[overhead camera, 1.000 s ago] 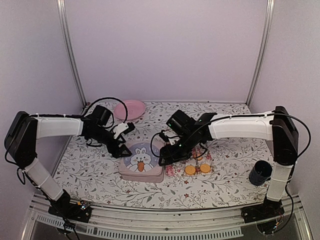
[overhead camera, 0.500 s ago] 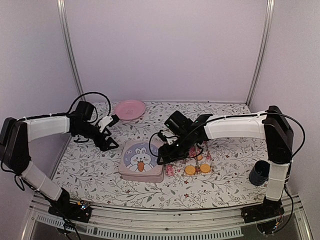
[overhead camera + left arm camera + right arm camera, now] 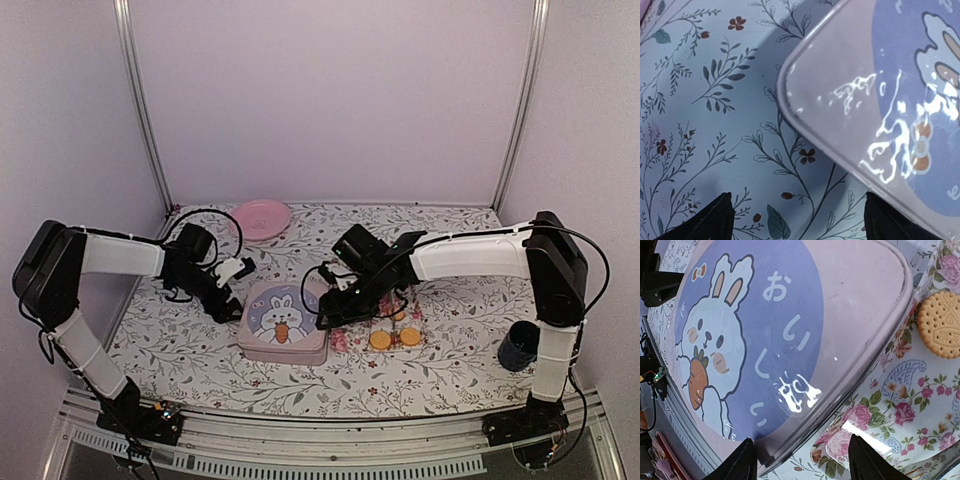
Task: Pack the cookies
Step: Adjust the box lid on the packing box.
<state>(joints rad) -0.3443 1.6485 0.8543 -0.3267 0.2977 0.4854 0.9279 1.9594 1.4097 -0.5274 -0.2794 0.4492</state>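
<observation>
Three golden-orange cookies (image 3: 380,340) (image 3: 410,337) lie on a flowered tray (image 3: 392,322) right of centre; one cookie (image 3: 940,325) shows on the tray (image 3: 910,405) in the right wrist view. A pink tin with a bunny lid (image 3: 283,325) sits beside the tray. My right gripper (image 3: 330,315) (image 3: 805,465) is open, its fingers straddling the tin's right edge (image 3: 790,340) where it meets the tray. My left gripper (image 3: 232,300) (image 3: 800,225) is open over the tablecloth, just off the tin's far-left corner (image 3: 865,100).
A pink plate (image 3: 262,218) stands at the back left. A dark cup (image 3: 520,347) is by the right arm's base. The flowered tablecloth (image 3: 180,340) covers the table, with walls close on both sides.
My left arm swung out to the back left, then came back down beside the tin's far-left corner. My right gripper stayed at the tin's right edge, its fingers a little narrower.
</observation>
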